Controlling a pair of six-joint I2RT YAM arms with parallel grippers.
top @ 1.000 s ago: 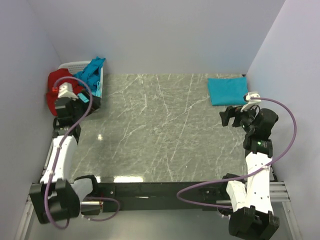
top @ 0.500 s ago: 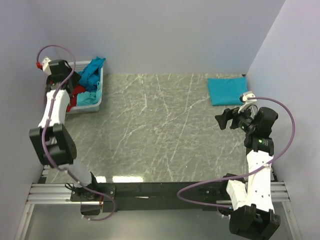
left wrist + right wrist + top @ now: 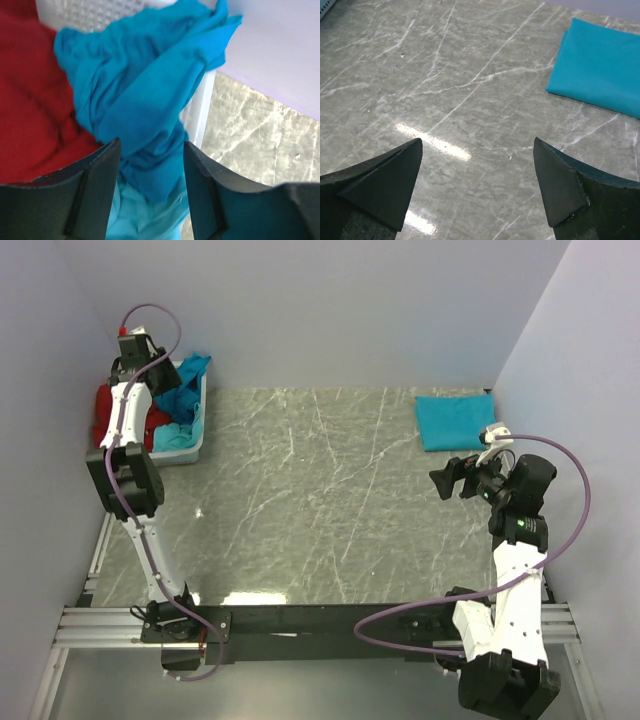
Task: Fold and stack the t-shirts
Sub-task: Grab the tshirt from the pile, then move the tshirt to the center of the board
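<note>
Bunched t-shirt between left fingers (draped over basket).

T-shirts soft matt cloth; basket perforated white plastic; table glossy marbled.

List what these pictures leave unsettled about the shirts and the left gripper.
- Number of shirts in the basket: the left arm partly covers it from above; in the left wrist view the teal shirts are bunched and cropped.
- Whether the left gripper pinches them: cloth fills the gap.
- Whether the folded t-shirt is one or a stack: too small from above, cropped in the right wrist view.
</note>
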